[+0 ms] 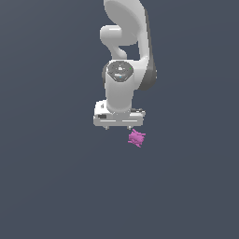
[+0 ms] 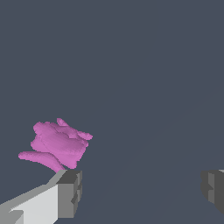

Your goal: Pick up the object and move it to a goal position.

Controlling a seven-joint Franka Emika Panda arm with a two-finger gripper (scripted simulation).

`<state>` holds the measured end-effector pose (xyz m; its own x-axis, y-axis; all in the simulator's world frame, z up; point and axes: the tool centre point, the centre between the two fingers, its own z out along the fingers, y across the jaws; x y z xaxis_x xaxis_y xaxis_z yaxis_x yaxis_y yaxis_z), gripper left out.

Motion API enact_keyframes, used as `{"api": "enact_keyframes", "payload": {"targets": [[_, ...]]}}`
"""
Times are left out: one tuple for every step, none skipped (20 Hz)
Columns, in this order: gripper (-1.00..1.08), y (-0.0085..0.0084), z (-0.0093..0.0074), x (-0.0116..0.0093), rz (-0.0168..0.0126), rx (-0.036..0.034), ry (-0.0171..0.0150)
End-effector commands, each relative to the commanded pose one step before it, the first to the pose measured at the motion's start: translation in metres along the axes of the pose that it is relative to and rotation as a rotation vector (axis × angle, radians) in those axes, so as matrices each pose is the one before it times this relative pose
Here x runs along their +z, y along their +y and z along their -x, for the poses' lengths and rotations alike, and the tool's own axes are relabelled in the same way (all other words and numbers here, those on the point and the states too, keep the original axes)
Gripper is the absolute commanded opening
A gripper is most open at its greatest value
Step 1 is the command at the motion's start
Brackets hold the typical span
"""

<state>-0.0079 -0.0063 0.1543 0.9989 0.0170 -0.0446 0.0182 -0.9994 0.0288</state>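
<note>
At the near edge of the wrist view, the two grey fingertips of the gripper stand wide apart with nothing between them; the jaws are spread and empty. Just beyond one fingertip lies the object, a magenta-pink lump with short blunt spikes pointing several ways, its surface faceted and uneven. It rests on the plain dark floor, outside the gap between the fingers, close to one fingertip; whether they touch cannot be told. In the exterior view the white arm hangs over the scene with the gripper pointing down, and the object sits near the end of the gripper bar on the exterior view's right, off the gripper's centre line. No goal marker shows in either view.

The step in hand appears to be the approach before grasping: nothing is held. The next move likely calls for a sideways shift to centre the object between the fingers, then a descent and closing. The lump is small and irregular, so the pads may bear on spikes, not flat faces, and the grip could slip.
</note>
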Motion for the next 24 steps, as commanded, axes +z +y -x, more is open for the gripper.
{"api": "enact_keyframes", "payload": {"targets": [[1.00, 0.00001, 0.00000, 0.00000, 0.00000, 0.00000, 0.00000], [1.00, -0.00026, 0.00000, -0.00002, -0.00026, -0.00060, -0.00021], [1.00, -0.00107, -0.00005, 0.00009, -0.00110, -0.00238, -0.00086], [1.00, -0.00164, -0.00006, 0.00010, -0.00171, -0.00366, -0.00133], [1.00, -0.00224, -0.00008, 0.00012, -0.00236, -0.00500, -0.00183], [1.00, -0.00288, -0.00010, 0.00016, -0.00305, -0.00633, -0.00234], [1.00, -0.00333, -0.00012, 0.00017, -0.00357, -0.00720, -0.00272], [1.00, -0.00286, -0.00011, 0.00013, -0.00310, -0.00599, -0.00235], [1.00, -0.00218, -0.00009, 0.00009, -0.00240, -0.00437, -0.00181], [1.00, -0.00154, -0.00007, 0.00006, -0.00172, -0.00286, -0.00130], [1.00, -0.00080, -0.00003, -0.00001, -0.00092, -0.00123, -0.00070], [1.00, -0.00024, 0.00002, -0.00012, 0.00000, 0.00000, 0.00000], [1.00, 0.00054, -0.00002, 0.00012, 0.00030, 0.00090, 0.00022], [1.00, 0.00034, 0.00004, -0.00001, 0.00070, -0.00039, 0.00056], [1.00, -0.00002, -0.00002, 0.00020, 0.00009, -0.00229, 0.00012], [1.00, -0.00031, -0.00001, 0.00023, 0.00007, -0.00408, 0.00015], [1.00, -0.00047, -0.00001, 0.00032, 0.00005, -0.00577, 0.00018], [1.00, -0.00062, -0.00002, 0.00041, 0.00011, -0.00750, 0.00027], [1.00, -0.00069, -0.00003, 0.00051, 0.00021, -0.00910, 0.00039], [1.00, -0.00077, -0.00003, 0.00060, 0.00029, -0.01069, 0.00049], [1.00, -0.00085, -0.00004, 0.00069, 0.00037, -0.01229, 0.00059], [1.00, -0.00096, -0.00006, 0.00077, 0.00043, -0.01389, 0.00068], [1.00, -0.00107, -0.00008, 0.00086, 0.00047, -0.01543, 0.00076], [1.00, -0.00120, -0.00010, 0.00094, 0.00049, -0.01703, 0.00082]]}}
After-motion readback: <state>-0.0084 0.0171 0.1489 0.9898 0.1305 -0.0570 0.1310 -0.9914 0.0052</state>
